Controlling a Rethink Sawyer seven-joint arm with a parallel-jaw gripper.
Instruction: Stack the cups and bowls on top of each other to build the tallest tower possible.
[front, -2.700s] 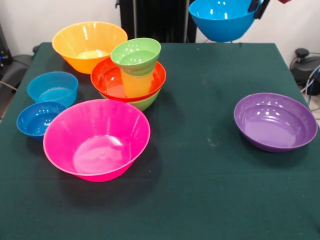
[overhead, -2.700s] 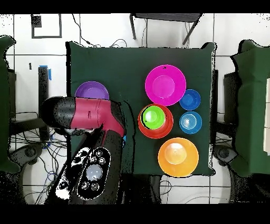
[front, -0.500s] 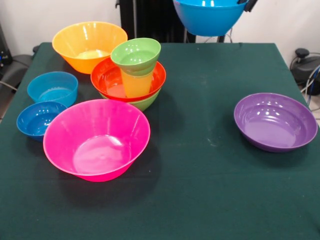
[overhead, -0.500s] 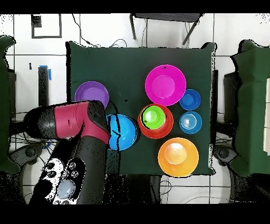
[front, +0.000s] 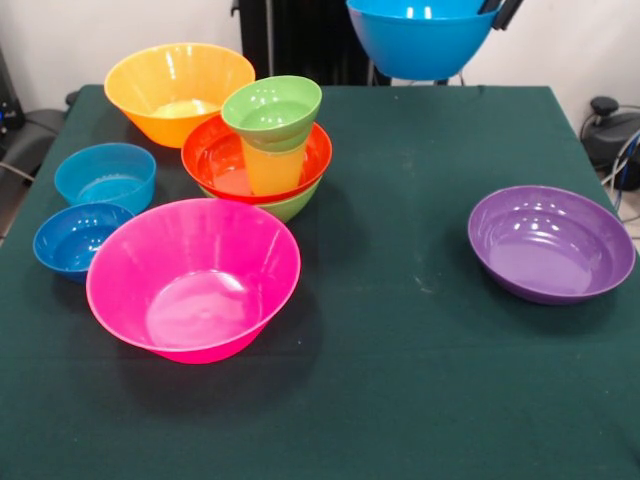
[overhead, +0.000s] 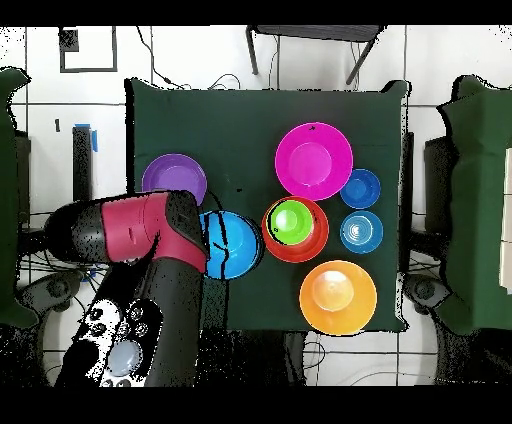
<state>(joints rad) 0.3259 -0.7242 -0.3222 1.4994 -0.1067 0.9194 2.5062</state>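
Note:
My gripper (front: 498, 13) shows only at the top edge of the front view. It is shut on the rim of a large blue bowl (front: 424, 42) and holds it high above the table's far side. In the overhead view this bowl (overhead: 232, 245) hangs just left of the tower. The tower (front: 262, 150) is a medium green bowl, a red-orange bowl (front: 215, 158), a yellow cup (front: 272, 168) and a small green bowl (front: 272, 108) on top. It also shows in the overhead view (overhead: 294, 228).
An orange bowl (front: 178, 90) stands behind the tower and a pink bowl (front: 193, 278) in front of it. A light-blue bowl (front: 105, 176) and a small blue bowl (front: 76, 238) sit at the left. A purple bowl (front: 551, 243) is at the right. The red arm (overhead: 150, 232) reaches over the table's edge.
The arm has swung toward the tower with the blue bowl: left and slightly higher in the front view, from under the arm to beside the tower in the overhead view.

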